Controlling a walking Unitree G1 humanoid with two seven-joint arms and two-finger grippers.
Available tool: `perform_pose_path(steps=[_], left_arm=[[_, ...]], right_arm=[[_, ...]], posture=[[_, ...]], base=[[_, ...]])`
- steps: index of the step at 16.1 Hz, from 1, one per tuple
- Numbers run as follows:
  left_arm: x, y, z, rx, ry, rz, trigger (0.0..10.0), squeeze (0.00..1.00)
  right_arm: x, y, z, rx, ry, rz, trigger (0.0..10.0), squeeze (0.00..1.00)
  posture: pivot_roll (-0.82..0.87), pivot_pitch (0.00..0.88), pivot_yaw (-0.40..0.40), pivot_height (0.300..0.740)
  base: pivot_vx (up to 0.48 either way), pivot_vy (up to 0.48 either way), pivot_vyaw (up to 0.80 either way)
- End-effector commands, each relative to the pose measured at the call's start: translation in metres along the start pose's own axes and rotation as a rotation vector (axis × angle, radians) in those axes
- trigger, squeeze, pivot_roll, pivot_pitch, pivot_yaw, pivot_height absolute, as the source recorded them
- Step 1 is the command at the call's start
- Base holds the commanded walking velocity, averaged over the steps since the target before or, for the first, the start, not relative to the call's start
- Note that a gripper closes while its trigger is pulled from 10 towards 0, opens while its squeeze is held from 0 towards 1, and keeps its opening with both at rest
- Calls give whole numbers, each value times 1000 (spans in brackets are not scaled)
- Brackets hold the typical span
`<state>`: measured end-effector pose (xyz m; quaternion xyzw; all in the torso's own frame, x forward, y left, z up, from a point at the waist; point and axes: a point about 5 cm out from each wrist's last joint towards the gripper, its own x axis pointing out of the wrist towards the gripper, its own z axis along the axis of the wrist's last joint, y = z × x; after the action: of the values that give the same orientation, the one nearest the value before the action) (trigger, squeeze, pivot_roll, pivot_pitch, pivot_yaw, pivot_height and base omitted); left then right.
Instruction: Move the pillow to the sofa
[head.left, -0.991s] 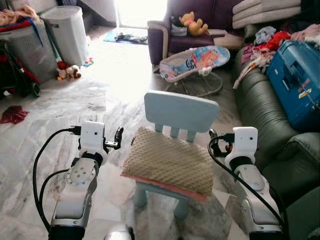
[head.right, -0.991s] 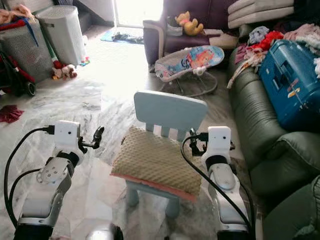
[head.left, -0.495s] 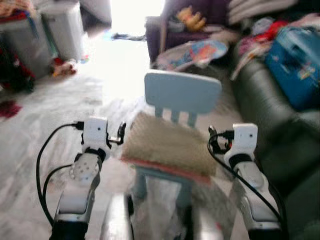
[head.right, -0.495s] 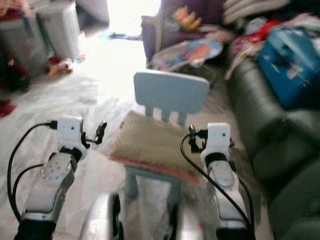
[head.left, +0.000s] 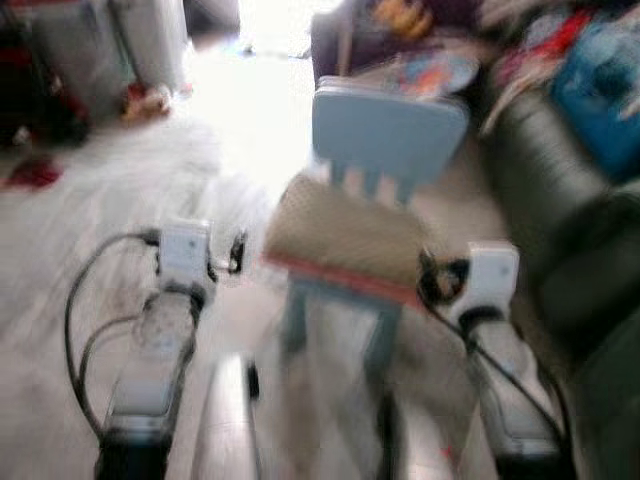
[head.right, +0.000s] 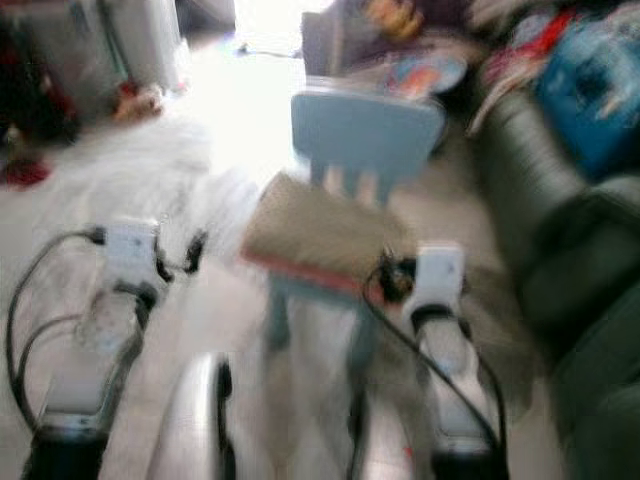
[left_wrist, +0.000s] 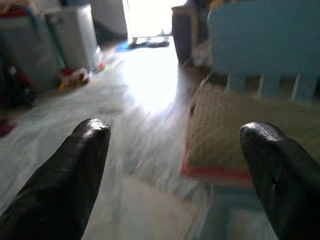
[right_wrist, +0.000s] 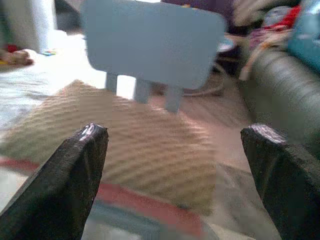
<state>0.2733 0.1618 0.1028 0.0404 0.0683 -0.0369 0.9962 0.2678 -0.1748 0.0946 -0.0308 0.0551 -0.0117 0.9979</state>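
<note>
Both wide-open pincers, left pincer (head.left: 237, 252) and right pincer (head.left: 432, 280), flank the pillow (head.left: 345, 235) lying across the blue chair's (head.left: 388, 130) seat.

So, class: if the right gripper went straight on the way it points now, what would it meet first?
Most likely the pillow on the blue chair: the open right gripper aims right at it, though blur makes depth unsure.

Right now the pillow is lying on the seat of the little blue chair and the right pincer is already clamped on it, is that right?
Not quite. The pillow does lie on the little blue chair, but the right pincer is not clamped on it: the right wrist view shows its two black fingers wide apart, short of the pillow and not touching it.
</note>
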Motion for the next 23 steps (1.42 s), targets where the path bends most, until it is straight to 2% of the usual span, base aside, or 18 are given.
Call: perform_pose_path(steps=[1,16,23], left_arm=[[4,-1,9,15,-32,-16,10000,0],[5,-6,9,-11,-24,-26,10000,0],[4,0,10,8,-24,20,10000,0]], right_arm=[[1,0,2,2,-5,-3,10000,0],[0,0,-1,1,9,16,10000,0],[0,2,-2,11,16,40,10000,0]], posture=[[-24,0,-16,584],[-26,0,-18,584],[-23,0,-19,584]], base=[[0,0,0],[385,0,0],[0,0,0]])
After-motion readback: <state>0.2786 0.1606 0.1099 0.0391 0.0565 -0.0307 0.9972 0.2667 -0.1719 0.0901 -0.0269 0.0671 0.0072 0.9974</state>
